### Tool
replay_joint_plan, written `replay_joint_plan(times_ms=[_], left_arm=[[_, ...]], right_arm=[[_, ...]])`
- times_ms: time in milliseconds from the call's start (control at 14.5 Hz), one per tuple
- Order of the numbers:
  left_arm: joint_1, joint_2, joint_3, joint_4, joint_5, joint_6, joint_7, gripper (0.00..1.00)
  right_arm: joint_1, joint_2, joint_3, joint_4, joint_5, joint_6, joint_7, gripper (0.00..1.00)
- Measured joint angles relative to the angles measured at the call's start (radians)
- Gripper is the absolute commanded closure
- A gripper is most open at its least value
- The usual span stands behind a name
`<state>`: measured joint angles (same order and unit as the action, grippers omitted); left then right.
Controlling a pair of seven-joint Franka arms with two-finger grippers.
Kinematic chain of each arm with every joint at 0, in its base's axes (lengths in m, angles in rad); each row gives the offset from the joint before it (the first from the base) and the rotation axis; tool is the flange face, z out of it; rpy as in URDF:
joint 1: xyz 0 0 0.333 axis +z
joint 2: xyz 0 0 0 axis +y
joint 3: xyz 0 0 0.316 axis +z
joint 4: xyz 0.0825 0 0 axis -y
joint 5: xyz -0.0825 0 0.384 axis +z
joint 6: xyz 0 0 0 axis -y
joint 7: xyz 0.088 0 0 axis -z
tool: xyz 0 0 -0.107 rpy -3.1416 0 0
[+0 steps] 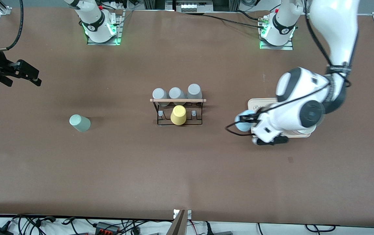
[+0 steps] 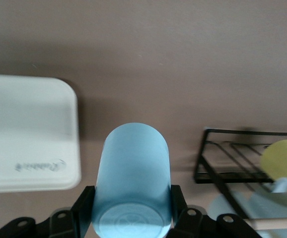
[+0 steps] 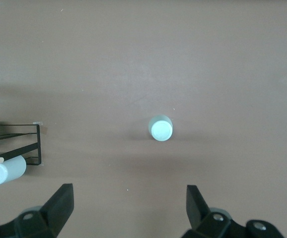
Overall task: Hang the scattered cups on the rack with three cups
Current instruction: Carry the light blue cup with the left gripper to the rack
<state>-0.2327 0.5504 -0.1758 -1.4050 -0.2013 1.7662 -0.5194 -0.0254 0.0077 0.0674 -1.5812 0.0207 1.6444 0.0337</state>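
My left gripper [image 1: 251, 122] is shut on the light blue cup [image 1: 242, 122], beside the cream tray, at its edge toward the rack. In the left wrist view the black fingers [image 2: 84, 208] press both sides of the blue cup [image 2: 132, 173], its base toward the camera. The pale mint green cup [image 1: 80, 123] stands alone on the table toward the right arm's end. My right gripper [image 1: 30, 74] is open and empty, up in the air; its wrist view shows the mint cup [image 3: 160, 129] below. The black wire rack [image 1: 177, 112] with its wooden rod stands mid-table.
Three grey cups [image 1: 176, 94] hang on the rack's row farther from the front camera, and a yellow cup [image 1: 178, 115] hangs on its nearer row. The cream tray [image 1: 261, 104] lies under the left arm and also shows in the left wrist view [image 2: 27, 139].
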Motion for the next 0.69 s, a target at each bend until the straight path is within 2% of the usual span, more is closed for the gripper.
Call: replay_joint_plan(times_ms=[138,276,691], left_arm=[[-0.058,0.037,-0.003,0.068,-0.039,0.004,-0.134,0.99],[-0.077,0.065,-0.004,0.122,-0.12,0.004,-0.187,1.0],[-0.097,0.086,-0.007,0.151,-0.164,0.07,-0.316,1.0]], right_arm=[[0.0,0.0,0.0,0.0,0.0,0.0,0.0,0.0],[0.0,0.002,0.0,0.0,0.0,0.0,0.0,0.0],[-0.001,0.008,0.0,0.0,0.0,0.0,0.0,0.0]])
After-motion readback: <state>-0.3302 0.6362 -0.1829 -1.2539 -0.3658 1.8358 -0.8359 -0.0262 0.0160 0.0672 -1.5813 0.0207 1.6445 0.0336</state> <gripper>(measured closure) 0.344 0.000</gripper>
